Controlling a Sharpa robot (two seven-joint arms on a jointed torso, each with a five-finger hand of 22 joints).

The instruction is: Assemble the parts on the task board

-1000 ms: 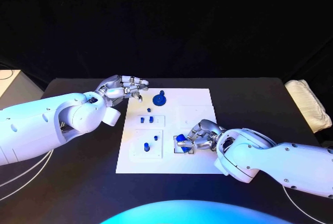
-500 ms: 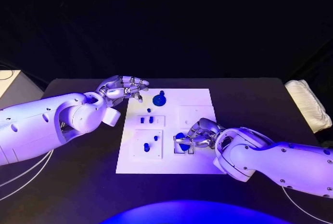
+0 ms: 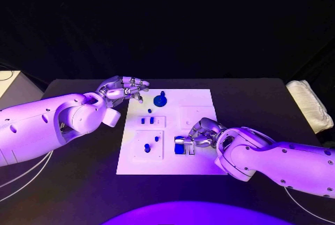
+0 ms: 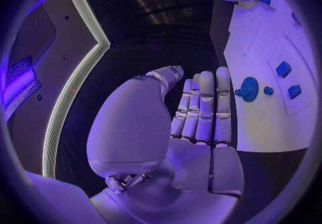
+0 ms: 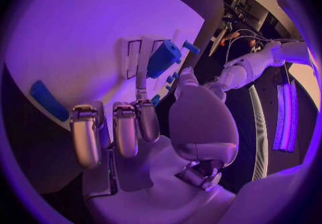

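Blue part [image 5: 163, 58] at right hand [image 3: 203, 132] fingers [image 5: 147, 118]

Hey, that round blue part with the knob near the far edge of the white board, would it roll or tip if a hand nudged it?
The round blue part looks flat-based, so it would probably slide, not roll. It seems small and rigid, likely light. Its raised knob might let it tip under a high push.

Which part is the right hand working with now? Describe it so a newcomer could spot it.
Start at the white task board in the middle of the black table, then go to its near right side, where the right hand rests. The blue block sits at that hand's fingertips, over the dark slots. It is chunkier than the small blue pegs to its left.
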